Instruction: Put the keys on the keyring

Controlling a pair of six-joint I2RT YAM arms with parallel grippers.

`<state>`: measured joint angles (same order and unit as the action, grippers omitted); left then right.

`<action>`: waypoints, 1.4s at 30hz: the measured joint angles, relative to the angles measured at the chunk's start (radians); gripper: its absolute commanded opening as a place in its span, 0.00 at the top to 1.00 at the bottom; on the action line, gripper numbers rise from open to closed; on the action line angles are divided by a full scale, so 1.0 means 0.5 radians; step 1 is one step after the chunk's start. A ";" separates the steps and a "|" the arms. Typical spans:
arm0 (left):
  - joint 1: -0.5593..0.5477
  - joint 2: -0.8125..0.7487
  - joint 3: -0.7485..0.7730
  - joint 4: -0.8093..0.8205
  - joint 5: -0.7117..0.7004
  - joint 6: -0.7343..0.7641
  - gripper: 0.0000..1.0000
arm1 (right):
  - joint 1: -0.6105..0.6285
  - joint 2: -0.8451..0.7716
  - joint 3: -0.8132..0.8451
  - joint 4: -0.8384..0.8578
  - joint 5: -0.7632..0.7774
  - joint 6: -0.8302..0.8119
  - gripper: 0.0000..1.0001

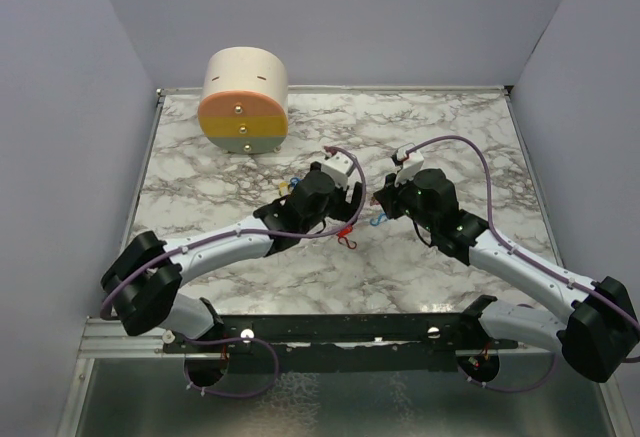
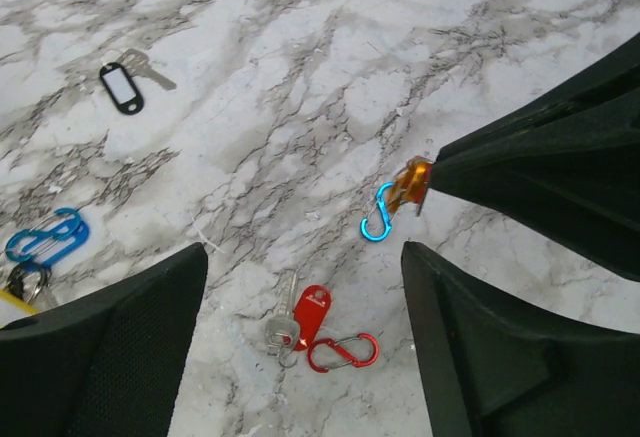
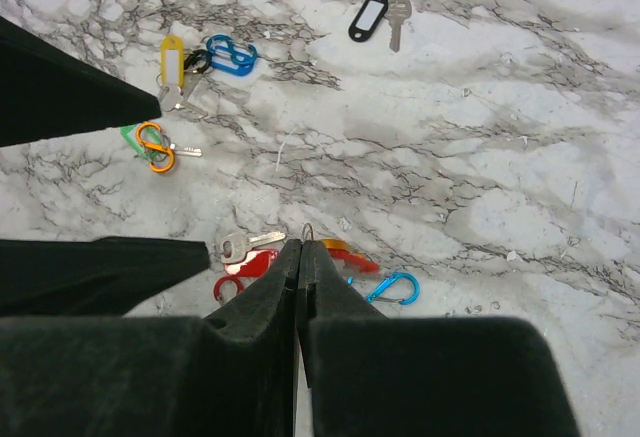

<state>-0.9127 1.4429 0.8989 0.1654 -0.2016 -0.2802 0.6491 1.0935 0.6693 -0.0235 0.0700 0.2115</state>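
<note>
The left tool (image 2: 303, 252) stands wide, nothing between its 2 fingers, poised over the red tag (image 2: 312, 309). That tag lies flat on the marble counter (image 2: 330, 47), with a silver key (image 2: 283, 322) touching its left side and a red clip (image 2: 343, 352) at its lower end.

The right tool (image 3: 300, 247) is pressed tight together. An orange tag (image 2: 412, 182) juts from its tip, just up and right of the red tag. A light-blue clip (image 2: 377, 212) lies on the counter, between that orange tag and the red tag.

Well apart from the red tag, up and left in the left wrist view, lies a black tag (image 2: 122, 87) with a white label window and its own key. Any writing there is too small to read.

Farther left of the red tag sit a blue clip (image 2: 45, 237), a yellow tag (image 3: 172, 57) and a green tag (image 3: 130, 137) under an orange clip (image 3: 152, 147).

1 cream-and-orange cylinder (image 1: 245, 100) stands far beyond the red tag, at the counter's back left.
</note>
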 measured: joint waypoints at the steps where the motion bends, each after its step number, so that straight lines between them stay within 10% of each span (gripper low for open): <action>1: 0.004 -0.043 -0.042 0.011 -0.033 -0.015 0.06 | -0.001 0.000 0.000 0.000 0.000 0.000 0.99; 35: 0.019 -1.025 -0.947 0.238 -0.654 -0.405 0.01 | 0.160 1.248 0.653 0.399 -0.379 0.130 0.99; 42: 0.019 -1.049 -0.951 0.242 -0.670 -0.408 0.01 | 0.178 1.417 0.852 0.510 -0.490 0.163 0.62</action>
<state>-0.9031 0.9184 0.4236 0.2863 -0.5365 -0.4843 0.7380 1.8019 1.0954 0.2314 -0.1749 0.2928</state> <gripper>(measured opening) 0.991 0.293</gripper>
